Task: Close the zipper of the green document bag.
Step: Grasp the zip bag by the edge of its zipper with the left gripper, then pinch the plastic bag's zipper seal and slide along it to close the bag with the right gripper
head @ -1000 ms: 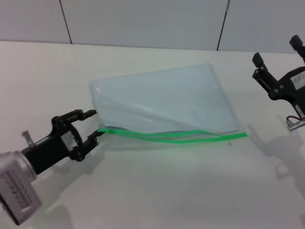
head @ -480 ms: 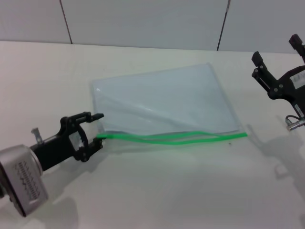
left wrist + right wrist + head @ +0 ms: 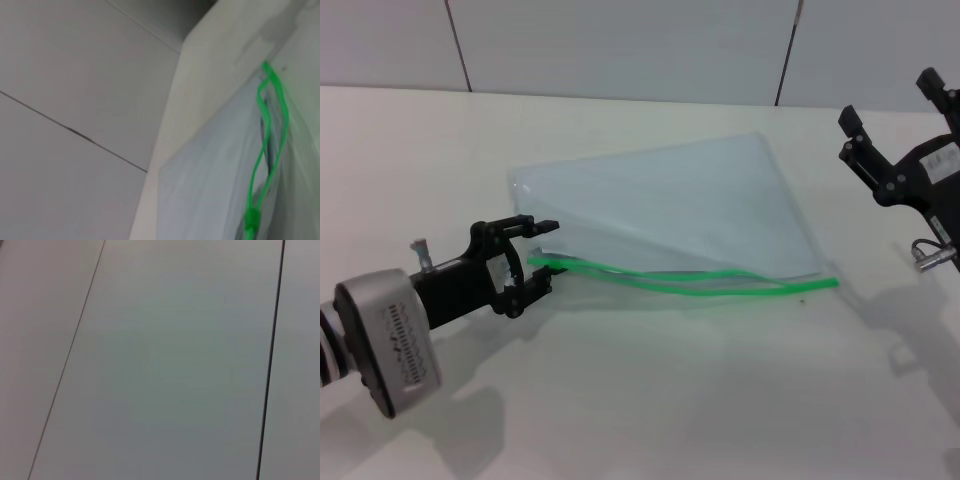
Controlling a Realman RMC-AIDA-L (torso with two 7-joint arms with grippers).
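The green document bag lies flat on the white table, a pale translucent pouch. Its zipper runs along the near long edge as two bright green strips that gape apart in the middle. My left gripper is open at the bag's left end, its fingers straddling the corner where the zipper starts. The left wrist view shows the zipper parted, with its small green slider tab close to the camera. My right gripper hangs open above the table at the far right, away from the bag.
A white tabletop lies under the bag, with a panelled grey wall behind it. The right wrist view shows only wall panels.
My left gripper has advanced to the right, from short of the bag to around its left corner and the zipper's end. The right gripper has risen slightly.
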